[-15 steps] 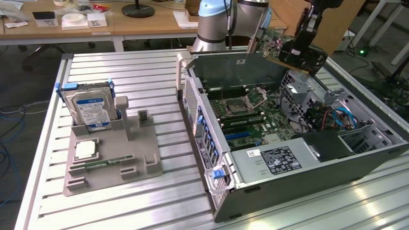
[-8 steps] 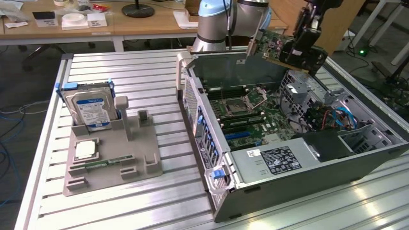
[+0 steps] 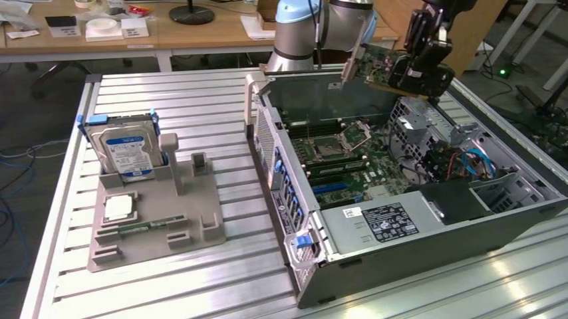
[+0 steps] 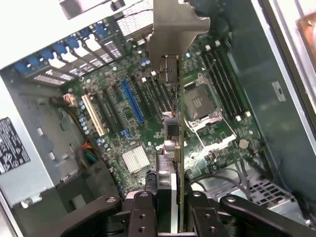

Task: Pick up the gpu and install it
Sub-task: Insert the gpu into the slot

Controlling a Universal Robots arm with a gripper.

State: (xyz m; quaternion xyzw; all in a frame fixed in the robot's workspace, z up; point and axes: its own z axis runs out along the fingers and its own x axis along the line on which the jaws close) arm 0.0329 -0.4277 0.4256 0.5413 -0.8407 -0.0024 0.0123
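Observation:
My gripper (image 3: 417,63) is shut on the gpu (image 3: 384,66) and holds it in the air above the far edge of the open computer case (image 3: 266,143). The card shows its green board, black shroud and metal end bracket (image 4: 175,24). In the wrist view the gpu (image 4: 174,148) is seen edge-on between my fingers (image 4: 143,212), hanging over the motherboard (image 4: 148,113). Below it lie the blue expansion slot (image 4: 132,101), a beige slot (image 4: 93,114) and the CPU socket (image 4: 199,103).
A grey fixture tray (image 3: 151,219) on the exterior view's left carries a silver hard drive (image 3: 127,151), a CPU chip (image 3: 118,207) and a memory stick (image 3: 146,226). The case holds a power supply (image 3: 390,222) and cables (image 3: 466,163). Desks stand behind.

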